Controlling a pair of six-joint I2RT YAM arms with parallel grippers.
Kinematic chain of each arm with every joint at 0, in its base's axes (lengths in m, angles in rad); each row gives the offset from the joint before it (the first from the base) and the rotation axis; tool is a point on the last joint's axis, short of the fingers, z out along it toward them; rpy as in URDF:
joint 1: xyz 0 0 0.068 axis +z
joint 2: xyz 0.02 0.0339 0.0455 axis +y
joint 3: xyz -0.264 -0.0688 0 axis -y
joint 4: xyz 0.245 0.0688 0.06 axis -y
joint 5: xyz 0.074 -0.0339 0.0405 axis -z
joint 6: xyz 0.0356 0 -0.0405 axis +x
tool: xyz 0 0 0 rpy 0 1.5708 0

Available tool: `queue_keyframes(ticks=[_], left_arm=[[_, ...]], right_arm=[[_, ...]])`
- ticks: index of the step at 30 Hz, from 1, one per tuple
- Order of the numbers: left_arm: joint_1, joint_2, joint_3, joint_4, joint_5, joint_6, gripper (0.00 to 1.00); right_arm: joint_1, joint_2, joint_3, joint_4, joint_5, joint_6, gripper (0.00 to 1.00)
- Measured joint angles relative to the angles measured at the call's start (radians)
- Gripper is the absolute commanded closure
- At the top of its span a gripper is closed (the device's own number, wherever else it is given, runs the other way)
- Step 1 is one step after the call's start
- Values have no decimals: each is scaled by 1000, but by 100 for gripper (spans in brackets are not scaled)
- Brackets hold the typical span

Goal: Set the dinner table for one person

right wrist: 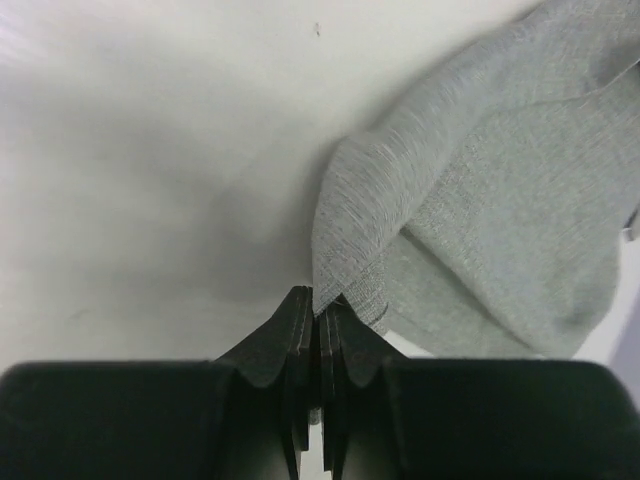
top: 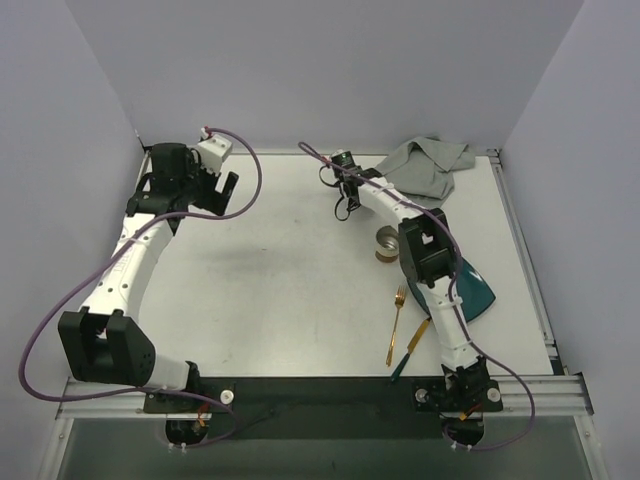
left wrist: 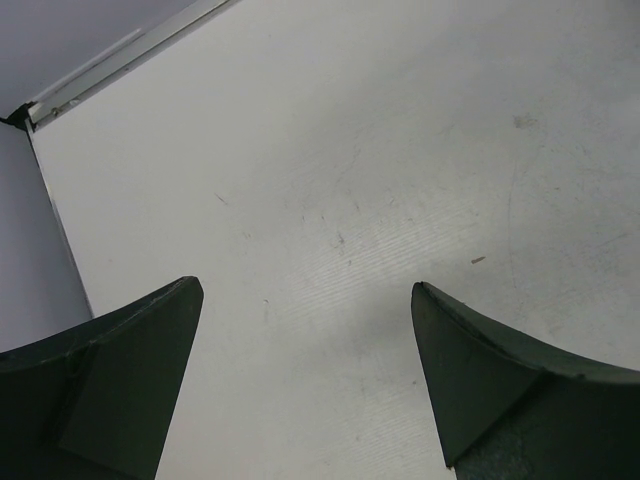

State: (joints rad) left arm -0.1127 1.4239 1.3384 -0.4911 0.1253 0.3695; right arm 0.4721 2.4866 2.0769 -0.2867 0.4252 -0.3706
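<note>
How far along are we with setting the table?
Done: nothing looks laid yet; the gold fork, gold knife, teal plate and small round cup sit bunched on the right of the white tabletop. In hand: the right gripper is shut on a corner of the crumpled grey cloth mat. Remaining: spread the mat, arrange everything; the left gripper hovers open, empty.

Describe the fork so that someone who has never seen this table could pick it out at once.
On the white dinner table, look at the near right part, just left of the right arm. The fork lies flat there, tines pointing toward the far edge. Unlike the knife beside it, which has a dark handle, it is gold all along.
</note>
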Motion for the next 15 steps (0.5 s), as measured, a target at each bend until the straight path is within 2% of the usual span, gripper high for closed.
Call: queue_keyframes(ticks=[3,6,11,15], left_arm=[[34,-16,0,-11,30,-47,3],[110,-38,1,-28,79,-94,3],[250,-43,37,-69,141,-167,3],[309,-51,72,-85,191,-185,4]], right_arm=[[8,-111,-15,-48,-129,140,100],[36,-247,-11,-21,-283,264,100],[156,-398,115,214,-542,487,100],[234,-457,190,364,-628,618,100]])
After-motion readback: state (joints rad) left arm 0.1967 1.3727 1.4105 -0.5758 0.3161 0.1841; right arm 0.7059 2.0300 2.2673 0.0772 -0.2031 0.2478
